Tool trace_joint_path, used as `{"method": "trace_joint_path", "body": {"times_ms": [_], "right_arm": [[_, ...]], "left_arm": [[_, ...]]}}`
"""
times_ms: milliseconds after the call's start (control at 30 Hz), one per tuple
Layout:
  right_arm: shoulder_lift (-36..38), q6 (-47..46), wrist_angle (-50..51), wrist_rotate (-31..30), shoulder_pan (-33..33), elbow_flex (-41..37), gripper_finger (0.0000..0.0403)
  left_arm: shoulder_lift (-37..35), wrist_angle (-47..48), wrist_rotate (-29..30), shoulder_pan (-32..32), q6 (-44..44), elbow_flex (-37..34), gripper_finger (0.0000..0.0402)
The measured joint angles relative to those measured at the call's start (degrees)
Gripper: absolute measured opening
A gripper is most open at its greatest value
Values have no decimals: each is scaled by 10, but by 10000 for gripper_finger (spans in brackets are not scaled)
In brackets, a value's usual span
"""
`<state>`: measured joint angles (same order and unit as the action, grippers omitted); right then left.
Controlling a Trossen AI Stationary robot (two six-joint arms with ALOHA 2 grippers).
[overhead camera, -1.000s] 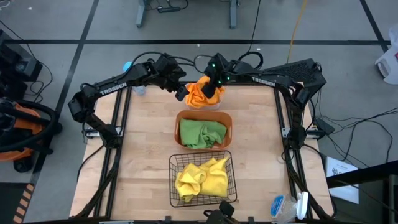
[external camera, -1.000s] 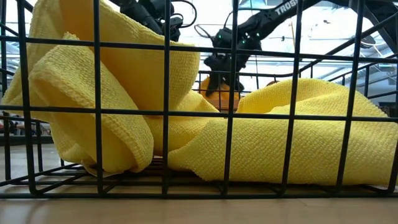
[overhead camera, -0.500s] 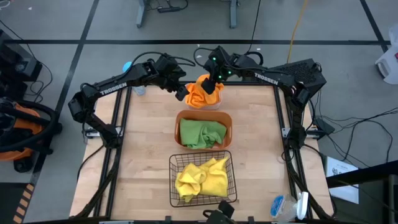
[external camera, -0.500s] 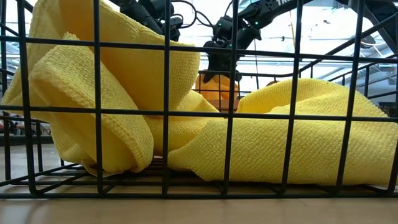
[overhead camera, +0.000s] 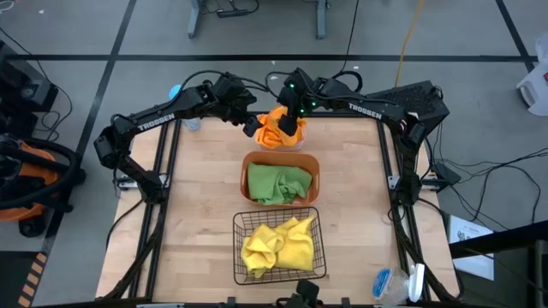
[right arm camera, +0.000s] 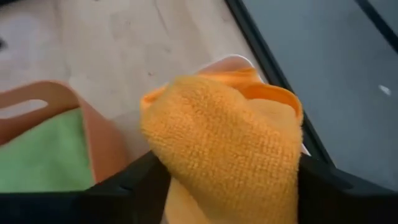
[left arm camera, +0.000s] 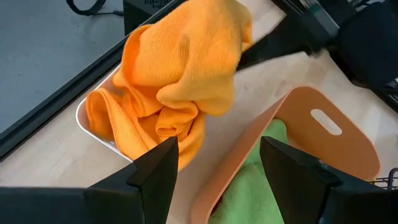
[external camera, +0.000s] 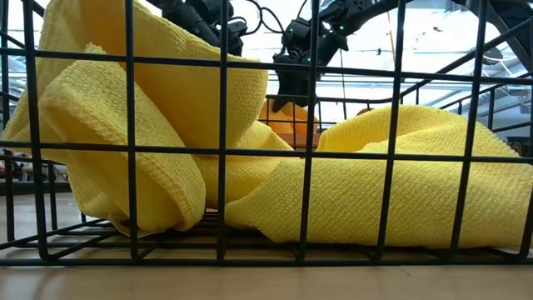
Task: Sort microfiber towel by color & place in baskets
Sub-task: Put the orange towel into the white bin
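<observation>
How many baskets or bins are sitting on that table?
3, in a row down the table's middle: a white bin at the far edge holding orange towels, an orange-brown tub in the middle, a black wire basket nearest.

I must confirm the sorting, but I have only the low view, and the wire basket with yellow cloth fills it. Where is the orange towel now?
Observer: The orange towel lies heaped in the white bin at the table's far edge, and the right claw is still open around its top fold.
Operator: And the left claw, is it holding?
Observer: No, the left claw is open, beside the bin, holding nothing.
Operator: What is in the middle basket?
Observer: The orange-brown tub holds green towels, between the bin and the wire basket.
</observation>
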<state>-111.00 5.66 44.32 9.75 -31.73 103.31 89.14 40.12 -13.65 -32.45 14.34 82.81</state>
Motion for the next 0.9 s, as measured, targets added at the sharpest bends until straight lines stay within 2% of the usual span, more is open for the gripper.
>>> {"method": "trace_joint_path", "body": {"times_ms": [267,367,467,700,900], "right_arm": [[0,-17,15,-8,0,0,118],[5,-29,17,15,0,-1,92],[12,-34,15,44,0,4,106],[13,-38,36,17,0,14,209],[20,-35,47,-10,0,14,219]], "left_arm": [[0,-2,1,0,1,0,233],[0,-2,1,0,0,0,233],[0,-2,1,0,-8,0,233],[0,-2,2,0,-18,0,233],[0,-2,2,0,-18,0,233]]}}
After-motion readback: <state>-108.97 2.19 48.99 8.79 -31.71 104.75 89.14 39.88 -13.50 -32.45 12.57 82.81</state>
